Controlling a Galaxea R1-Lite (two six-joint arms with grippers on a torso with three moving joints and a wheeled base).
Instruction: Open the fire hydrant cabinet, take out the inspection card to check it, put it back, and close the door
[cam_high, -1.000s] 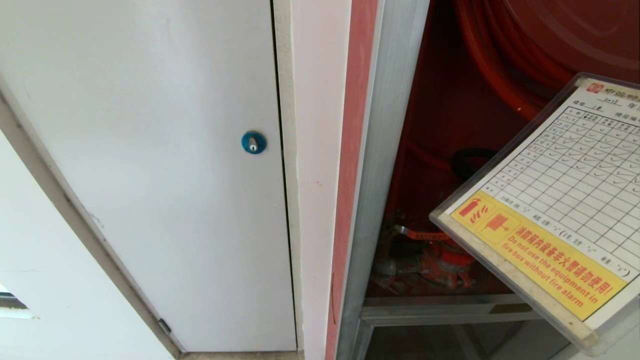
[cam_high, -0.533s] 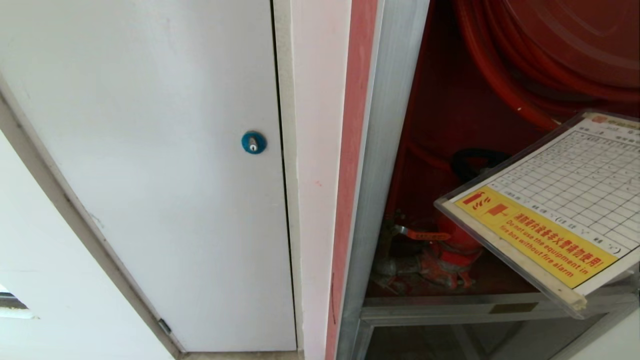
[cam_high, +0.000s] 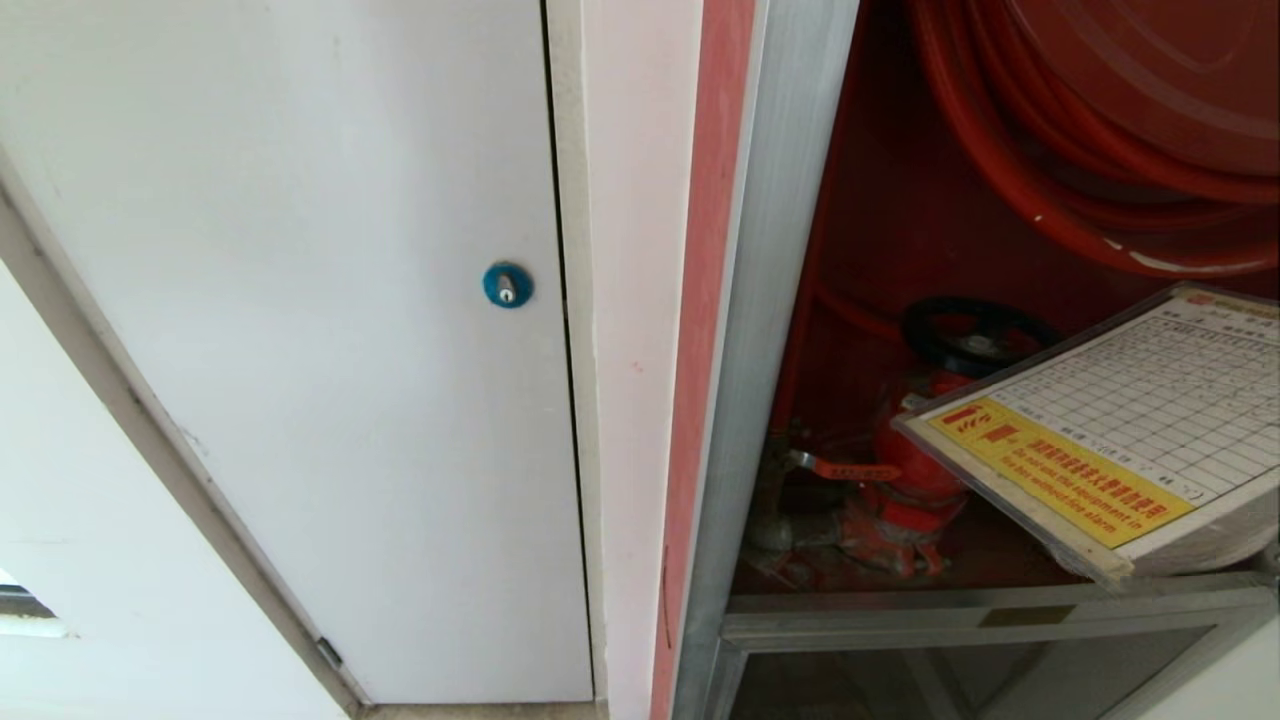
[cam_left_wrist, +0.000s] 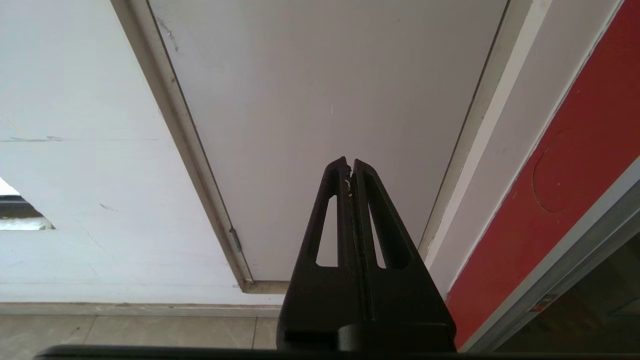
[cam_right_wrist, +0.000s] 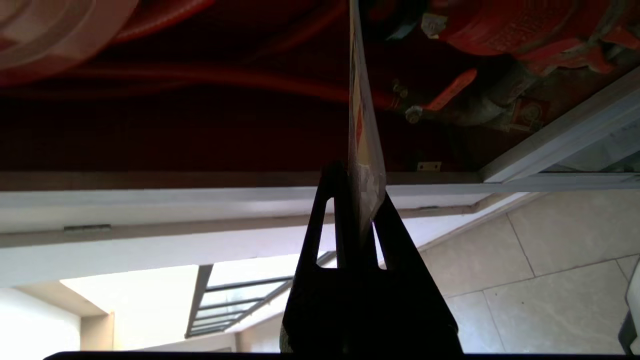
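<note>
A: Where is the inspection card (cam_high: 1110, 440) sitting at this moment?

B: In the head view it is lying at about four o'clock, tilted, inside the open mouth of the fire hydrant cabinet (cam_high: 780, 300). Its yellow strip with red fire icons is facing the near, lower edge, and the grid of checkmarks is running off toward three o'clock, past the frame edge.

A: And what is gripping it?

B: The right gripper (cam_right_wrist: 356, 200) is pinching it. In the right wrist view the two black fingers (cam_right_wrist: 320, 220) are pressing together on the card's edge (cam_right_wrist: 361, 130), which is standing edge-on between them and pointing into the red interior.

A: What is lying around the card?

B: The red valve (cam_high: 900, 490) with its black handwheel (cam_high: 975, 335) is sitting just beyond the card's corner, toward nine o'clock of it. The red hose reel (cam_high: 1120, 110) is hanging above, at one o'clock. The aluminium sill (cam_high: 960, 615) is running beneath, at five o'clock.

A: The other arm?

B: The left gripper (cam_left_wrist: 350, 172) is resting with fingers pressed together, holding nothing, pointing at the white flush panel (cam_left_wrist: 320, 90). That panel's round blue lock (cam_high: 507, 285) is showing at nine o'clock in the head view.
</note>
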